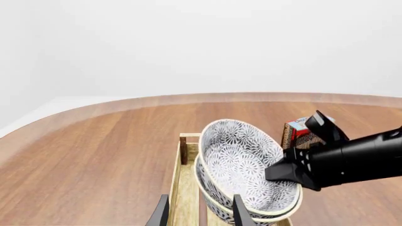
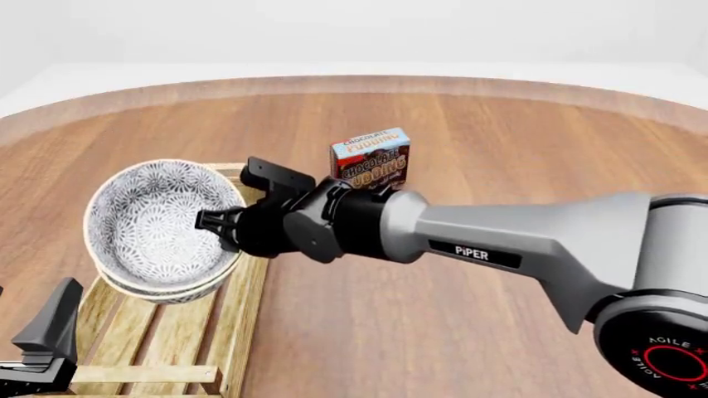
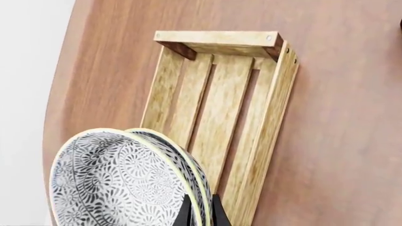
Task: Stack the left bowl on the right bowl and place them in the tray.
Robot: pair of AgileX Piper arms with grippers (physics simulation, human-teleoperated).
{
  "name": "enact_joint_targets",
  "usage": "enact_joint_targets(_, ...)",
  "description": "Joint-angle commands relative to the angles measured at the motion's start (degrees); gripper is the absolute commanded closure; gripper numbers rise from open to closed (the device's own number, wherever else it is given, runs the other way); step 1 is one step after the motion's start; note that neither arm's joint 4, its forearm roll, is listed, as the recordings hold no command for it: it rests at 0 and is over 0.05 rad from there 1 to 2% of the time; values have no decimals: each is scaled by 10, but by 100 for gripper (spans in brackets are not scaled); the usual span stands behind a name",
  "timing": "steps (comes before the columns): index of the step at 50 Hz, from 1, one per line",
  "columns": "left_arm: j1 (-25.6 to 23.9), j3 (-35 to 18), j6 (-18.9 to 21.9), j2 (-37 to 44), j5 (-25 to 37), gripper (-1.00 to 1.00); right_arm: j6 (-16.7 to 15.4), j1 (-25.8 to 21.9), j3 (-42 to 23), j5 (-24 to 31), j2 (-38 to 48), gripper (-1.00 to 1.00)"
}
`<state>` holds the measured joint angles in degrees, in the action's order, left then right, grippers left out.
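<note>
Two stacked white bowls with a dark floral pattern (image 2: 155, 224) are held tilted over the far end of the light-wood tray (image 2: 166, 344). My right gripper (image 2: 221, 224) is shut on the right rim of the stack. The right wrist view shows its fingers (image 3: 188, 213) pinching both rims over the tray (image 3: 220, 94). My left gripper (image 2: 39, 344) is open and empty at the tray's near left corner. In its wrist view the left gripper (image 1: 201, 214) points at the bowls (image 1: 242, 165), the tray (image 1: 187, 188) and the right gripper (image 1: 276, 172). I cannot tell whether the lower bowl touches the slats.
A small chocolate pudding box (image 2: 370, 157) stands on the wooden table just behind the right arm's wrist, to the right of the tray; it also shows in the left wrist view (image 1: 300, 134). The right arm's grey forearm (image 2: 520, 240) spans the table's right half.
</note>
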<state>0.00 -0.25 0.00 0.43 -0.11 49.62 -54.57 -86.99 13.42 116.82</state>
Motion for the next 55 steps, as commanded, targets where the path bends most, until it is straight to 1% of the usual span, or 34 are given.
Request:
enact_joint_targets(1,0,0,0,0,0,-100,2,-2,-1,-8,-1,100)
enact_joint_targets(21,0,0,0,0,0,-100,6,-7,2,-18,13,100)
enact_joint_targets(40,0,0,0,0,0,-100,2,-4,-10,-13,28,100)
enact_joint_targets(51,0,0,0,0,0,-100,4,-9,-6,-18,27,100)
enact_joint_targets(52,0,0,0,0,0,-100,5,-10,-4,-19,27,-100)
enact_joint_targets(55,0,0,0,0,0,-100,6,-11,-3,-20,26,-100)
